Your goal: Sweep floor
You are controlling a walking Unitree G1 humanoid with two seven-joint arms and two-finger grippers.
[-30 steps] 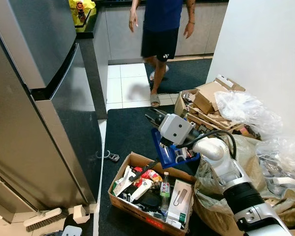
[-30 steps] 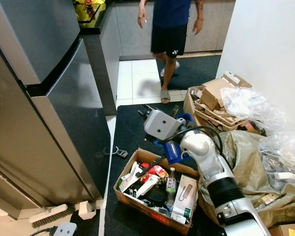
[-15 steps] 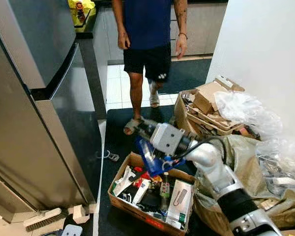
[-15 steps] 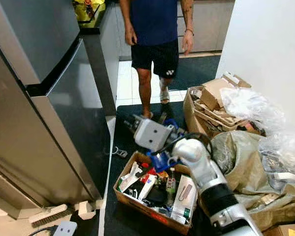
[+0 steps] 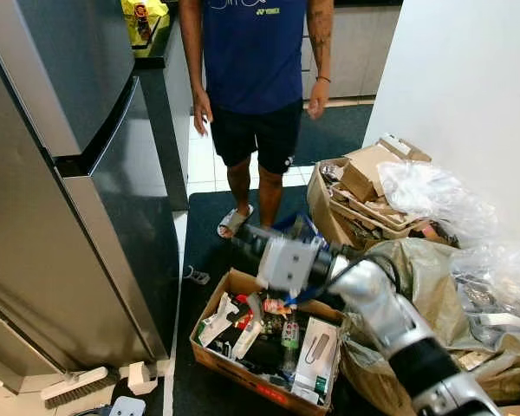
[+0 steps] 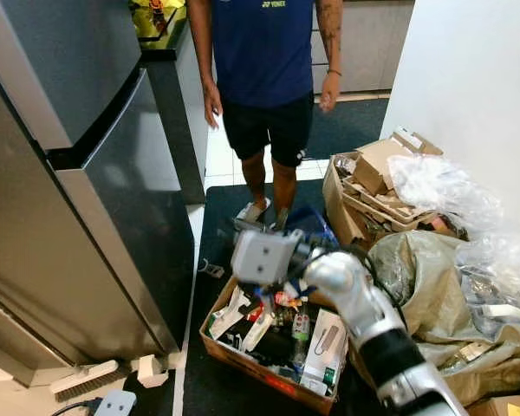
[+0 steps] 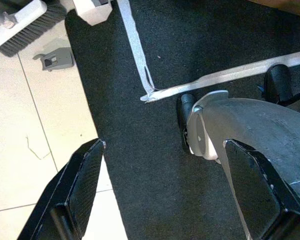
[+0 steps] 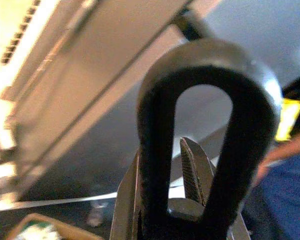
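While the right gripper (image 5: 247,236) pinches a blue dustpan's (image 6: 308,222) black loop handle (image 8: 200,145), we see it above the open cardboard box (image 5: 264,334), the bristly hand brush (image 5: 74,384) lying at eight o'clock on pale tile. Left gripper (image 7: 165,190) hangs spread over dark carpet. The person (image 5: 256,78) has stepped closer than before.

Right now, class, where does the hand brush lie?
The hand brush lies on the pale floor at the robot's lower left, at the foot of the steel fridge, left of the open cardboard box.
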